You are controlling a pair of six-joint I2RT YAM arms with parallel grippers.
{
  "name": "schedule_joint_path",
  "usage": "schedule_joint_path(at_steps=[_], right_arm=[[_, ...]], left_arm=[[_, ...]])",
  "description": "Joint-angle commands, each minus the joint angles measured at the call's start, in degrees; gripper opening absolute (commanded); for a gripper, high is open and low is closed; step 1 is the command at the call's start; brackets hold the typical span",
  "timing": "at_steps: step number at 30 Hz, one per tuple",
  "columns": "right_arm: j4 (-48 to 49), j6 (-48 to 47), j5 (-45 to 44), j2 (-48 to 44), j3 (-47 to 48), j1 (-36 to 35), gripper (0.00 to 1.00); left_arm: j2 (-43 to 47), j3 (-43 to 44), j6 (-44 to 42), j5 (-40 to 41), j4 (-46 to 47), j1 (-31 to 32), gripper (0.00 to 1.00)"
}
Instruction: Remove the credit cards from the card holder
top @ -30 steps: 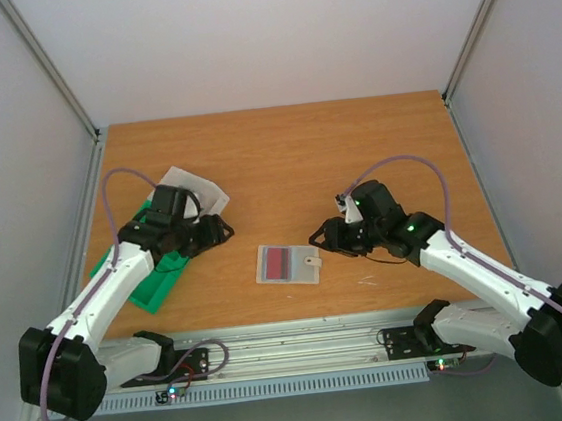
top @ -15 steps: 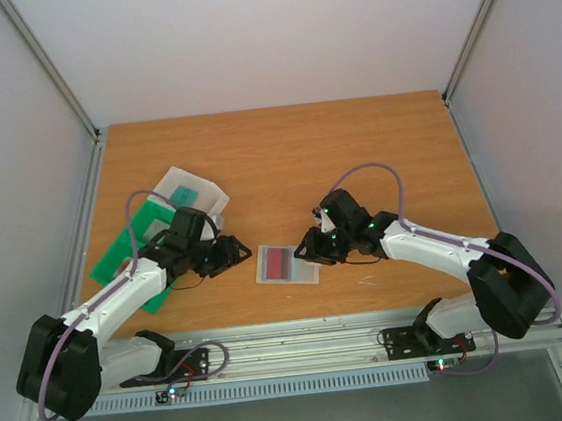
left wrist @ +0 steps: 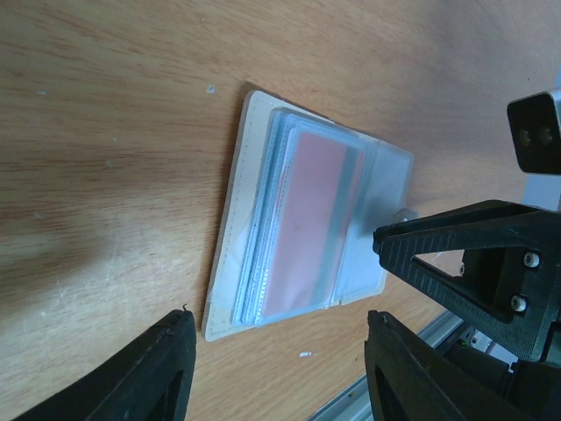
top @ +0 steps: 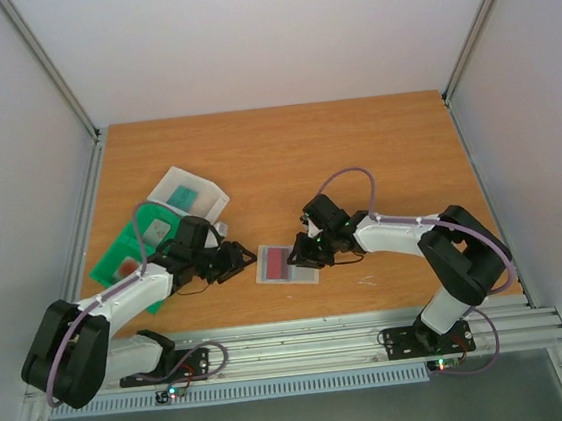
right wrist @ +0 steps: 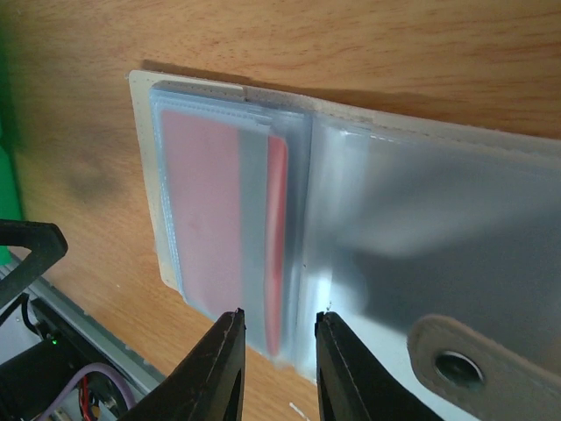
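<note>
The card holder lies flat on the worktop between both low, reaching arms. The left gripper is wide apart beside it. The right gripper is a little apart over its edge.

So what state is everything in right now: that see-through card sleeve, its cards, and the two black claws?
Pale translucent card holder: lying flat, opened out.
Red and grey plastic cards: inside the holder's pocket, none pulled out.
Left gripper: open, beside the holder.
Right gripper: open narrowly, over the holder's edge.
</note>
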State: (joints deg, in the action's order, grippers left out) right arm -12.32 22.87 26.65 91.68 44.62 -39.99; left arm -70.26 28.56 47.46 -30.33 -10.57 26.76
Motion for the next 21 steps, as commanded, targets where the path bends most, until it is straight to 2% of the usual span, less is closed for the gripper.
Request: schedule_joint_path(at_steps=[1,5,15,21], right_arm=[[1.77,-1.1,-0.1,2.13,2.68,-1.2,0.23],[1.77,-1.52,-0.05,4.39,3.59,-1.64,0.21],[2.17,-3.51,-0.15,6.58,3.09,-2.24,0.05],[3.76,-3.92,-0.43,6.11,0.91,-2.29,0.01]], left_arm=[[-1.17,-1.82,1.09,-0.97,5.82,0.31,0.54],[-2.43,-2.81,1.87,-1.75,8.13,0.31,0.53],[-2.53,-3.58,3.41,-3.25,9.95,0.31,0.52],[-3.11,-4.68,6.34,-5.37,16.83,0.31,0.52]])
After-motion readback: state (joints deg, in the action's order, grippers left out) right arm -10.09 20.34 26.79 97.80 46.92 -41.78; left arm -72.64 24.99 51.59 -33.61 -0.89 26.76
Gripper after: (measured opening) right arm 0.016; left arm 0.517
